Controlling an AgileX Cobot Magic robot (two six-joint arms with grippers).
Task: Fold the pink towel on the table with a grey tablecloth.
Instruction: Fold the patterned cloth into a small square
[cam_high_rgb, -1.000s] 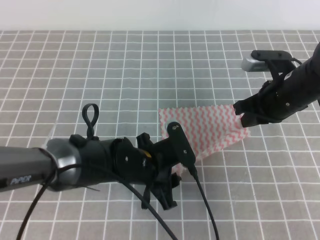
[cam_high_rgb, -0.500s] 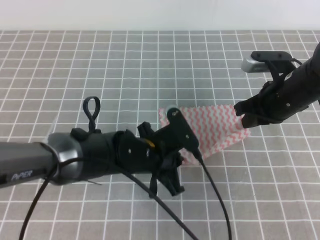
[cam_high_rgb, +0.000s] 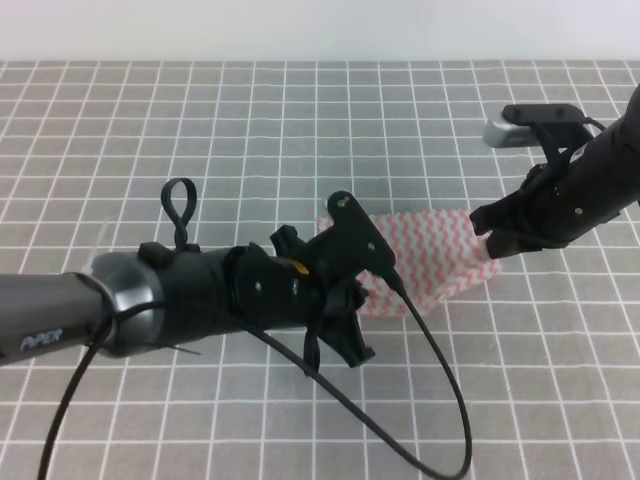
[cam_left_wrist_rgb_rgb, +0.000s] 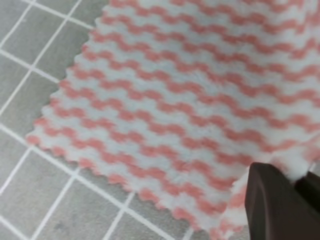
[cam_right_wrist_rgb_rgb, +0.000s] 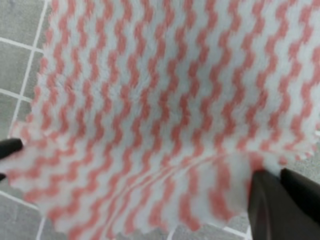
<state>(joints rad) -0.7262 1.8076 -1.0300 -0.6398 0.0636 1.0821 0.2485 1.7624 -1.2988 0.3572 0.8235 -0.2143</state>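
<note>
The pink towel (cam_high_rgb: 432, 252) with pink and white zigzag stripes lies right of the middle of the table with a grey tablecloth (cam_high_rgb: 200, 130), with its near edge raised and sagging. My left gripper (cam_high_rgb: 366, 296) is shut on the towel's near left corner; the left wrist view shows a dark finger (cam_left_wrist_rgb_rgb: 275, 210) pinching the cloth (cam_left_wrist_rgb_rgb: 190, 100). My right gripper (cam_high_rgb: 486, 232) is shut on the right corner. The right wrist view shows its dark fingers (cam_right_wrist_rgb_rgb: 270, 205) clamping the towel (cam_right_wrist_rgb_rgb: 150, 100). The fingertips are partly hidden in the exterior view.
The left arm's thick body (cam_high_rgb: 180, 300) and its black cable (cam_high_rgb: 440, 380) cross the near left of the table. The right arm (cam_high_rgb: 590, 180) with its camera reaches in from the right edge. Gridded grey cloth shows all around the towel.
My left gripper has moved up and away from the near edge, carrying the towel's near left corner and bunching the cloth. The right gripper has hardly moved.
</note>
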